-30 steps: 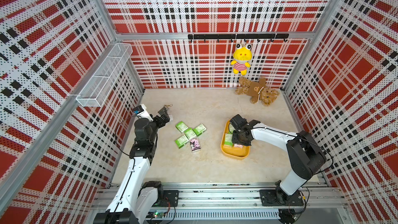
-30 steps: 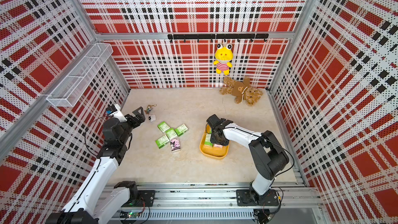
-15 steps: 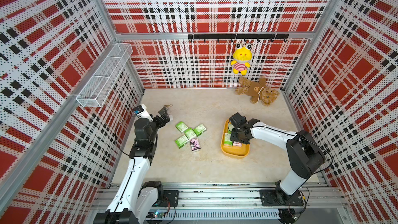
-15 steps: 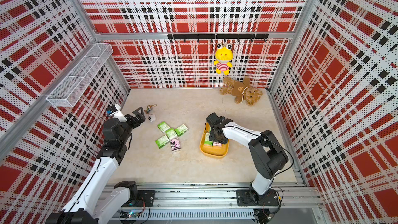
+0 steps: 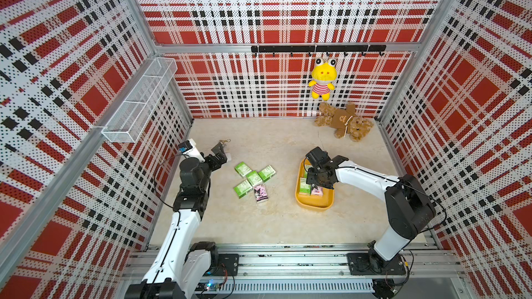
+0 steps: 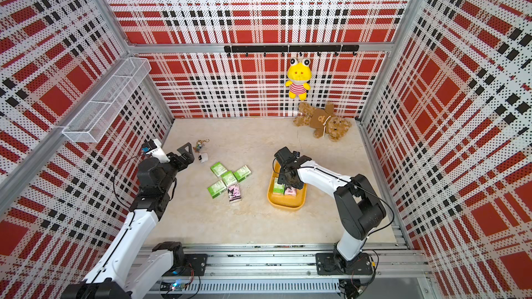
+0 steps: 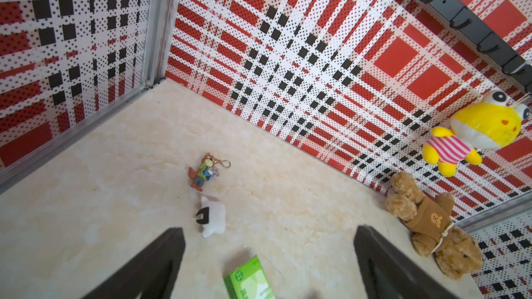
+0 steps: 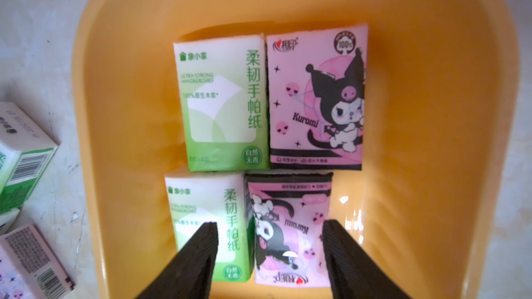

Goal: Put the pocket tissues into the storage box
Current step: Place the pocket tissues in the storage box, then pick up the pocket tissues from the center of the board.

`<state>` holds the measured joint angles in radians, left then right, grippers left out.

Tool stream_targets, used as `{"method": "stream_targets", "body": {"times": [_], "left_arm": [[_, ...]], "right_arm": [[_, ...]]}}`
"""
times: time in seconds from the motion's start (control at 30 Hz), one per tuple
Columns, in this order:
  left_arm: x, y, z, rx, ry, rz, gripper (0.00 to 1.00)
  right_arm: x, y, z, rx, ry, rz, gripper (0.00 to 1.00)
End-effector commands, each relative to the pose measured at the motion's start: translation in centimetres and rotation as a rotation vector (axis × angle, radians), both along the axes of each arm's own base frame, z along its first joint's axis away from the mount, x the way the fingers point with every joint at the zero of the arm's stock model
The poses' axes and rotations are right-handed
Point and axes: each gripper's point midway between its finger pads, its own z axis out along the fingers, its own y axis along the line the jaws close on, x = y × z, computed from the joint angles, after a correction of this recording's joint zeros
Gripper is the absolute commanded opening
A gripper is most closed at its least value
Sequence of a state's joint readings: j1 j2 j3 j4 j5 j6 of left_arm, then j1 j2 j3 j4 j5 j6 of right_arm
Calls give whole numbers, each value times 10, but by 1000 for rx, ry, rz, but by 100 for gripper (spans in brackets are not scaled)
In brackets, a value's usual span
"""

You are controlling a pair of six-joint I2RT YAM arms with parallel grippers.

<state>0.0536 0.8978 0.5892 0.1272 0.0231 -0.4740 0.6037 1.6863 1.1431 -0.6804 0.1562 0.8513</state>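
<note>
The storage box (image 5: 314, 203) (image 6: 285, 206) is a yellow-orange tray right of centre. In the right wrist view, two green and two pink pocket tissues lie flat in the storage box (image 8: 92, 116). My right gripper (image 8: 269, 225) (image 5: 318, 183) hangs open over them. Its fingers straddle a pink packet (image 8: 288, 225) without touching it. Several more packets lie in a cluster on the floor, green ones (image 5: 254, 178) (image 6: 229, 178) and a pink one (image 5: 260, 193). My left gripper (image 7: 269, 228) (image 5: 223, 153) stands open and empty near the left wall, to the left of the cluster.
A keychain figure (image 7: 205, 171) and a small white toy (image 7: 211, 215) lie ahead of my left gripper. A brown teddy bear (image 5: 344, 122) lies at the back right. Above it a yellow frog plush (image 5: 323, 80) hangs from a hook rail (image 5: 316, 49). A white wire basket (image 5: 141, 102) is on the left wall.
My right gripper's jaws have widened over the tray, and it has shifted slightly toward the back. The left arm has not moved.
</note>
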Motion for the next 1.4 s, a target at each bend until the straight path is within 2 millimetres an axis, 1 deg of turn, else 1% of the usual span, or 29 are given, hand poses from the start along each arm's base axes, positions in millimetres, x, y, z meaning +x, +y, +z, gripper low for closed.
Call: {"method": "stream_targets", "body": {"times": [0.0,0.1,0.23,0.37,0.43,0.5,0.57,0.67,0.73,0.8,0.9,0.93,1.07,1.2,1.27,1.37], "left_arm": [[1,-1,4,0,-16,-6,99],[1,0,5,-9,-19,-4,99],[1,-1,13,-12,-35,-5,99],[-1,-1,20,-7,-40,-7,99],[-2,-1,22,-7,-46,-5,99],[-4,0,24,-6,-50,-2,99],[-6,0,25,-9,-53,-2,99],[-8,0,27,-9,-56,-1,99],[-9,0,28,-7,-58,2,99],[-10,1,29,-4,-61,5,99],[-11,1,31,-4,-61,6,99],[-11,1,31,-4,-62,5,99],[-10,1,37,2,-71,4,99],[-9,2,42,14,-72,7,99],[-10,3,42,20,-70,9,99],[-11,4,40,23,-67,15,99]], "right_arm": [[9,-5,30,-13,-71,8,66],[13,-3,43,-49,-118,57,68],[14,5,52,-95,-150,118,69],[19,28,72,-122,-227,208,71],[22,42,80,-130,-254,253,72],[23,64,88,-115,-280,317,72],[20,92,93,-83,-305,387,72],[12,130,96,-55,-322,492,73],[7,154,94,-39,-321,552,74],[0,175,88,-23,-298,611,76],[-4,198,74,-47,-269,667,81],[-9,207,68,-28,-241,701,83],[-17,229,44,-13,-187,774,86],[-21,247,27,-2,-139,807,87],[-25,251,19,-13,-113,828,87],[-31,250,4,-28,-65,844,87]]}}
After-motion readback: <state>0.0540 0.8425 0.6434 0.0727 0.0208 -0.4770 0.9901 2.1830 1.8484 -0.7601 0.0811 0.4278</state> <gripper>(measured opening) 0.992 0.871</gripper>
